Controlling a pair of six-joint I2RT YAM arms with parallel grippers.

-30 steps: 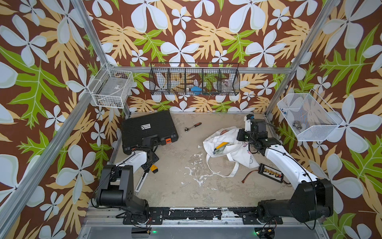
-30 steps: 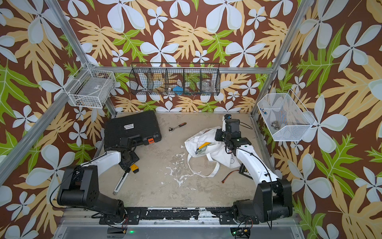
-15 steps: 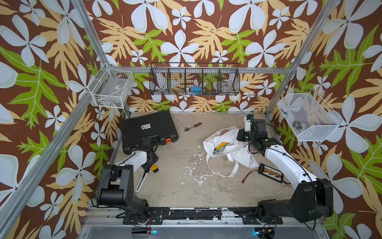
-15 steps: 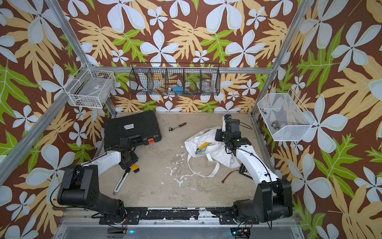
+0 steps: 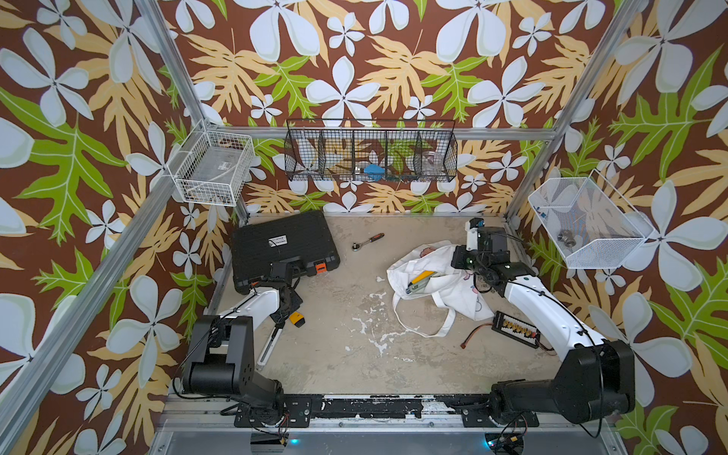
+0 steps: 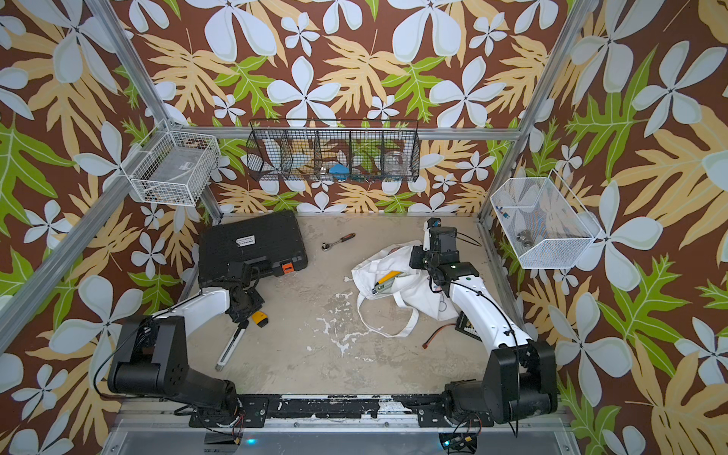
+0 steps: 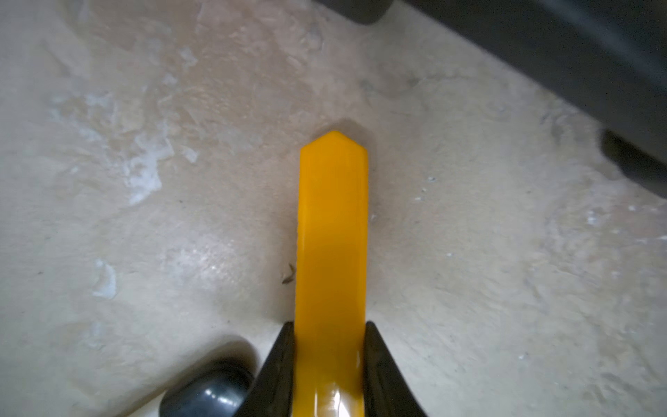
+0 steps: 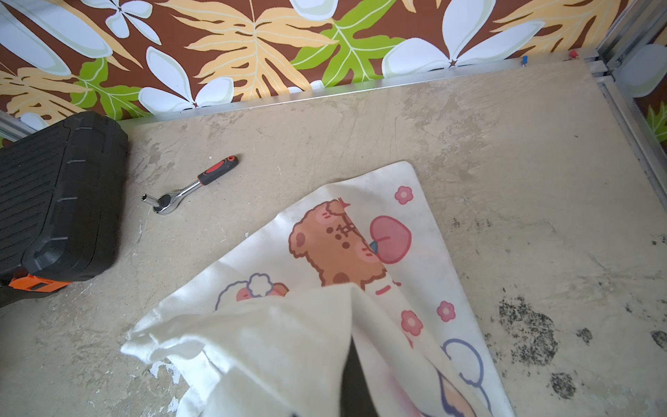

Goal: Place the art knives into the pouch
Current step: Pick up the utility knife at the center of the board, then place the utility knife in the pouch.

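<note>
Two grippers are working at opposite sides of the table. The left gripper is clamping the art knife: both black fingers are pressing against the sides of the yellow body, with no gap showing. The knife is lying flat on the table, and its pointed end is projecting beyond the fingertips. In both top views it is sitting just beside the black tool case, on the side nearer the arm bases. It is well apart from the pouch, which is lying crumpled across the table. The right gripper is pinching fully together on a raised fold of the pouch cloth near its mouth. Another yellow-and-dark tool is lying in that mouth. A ratchet wrench is lying between case and pouch, nearer the back wall.
</note>
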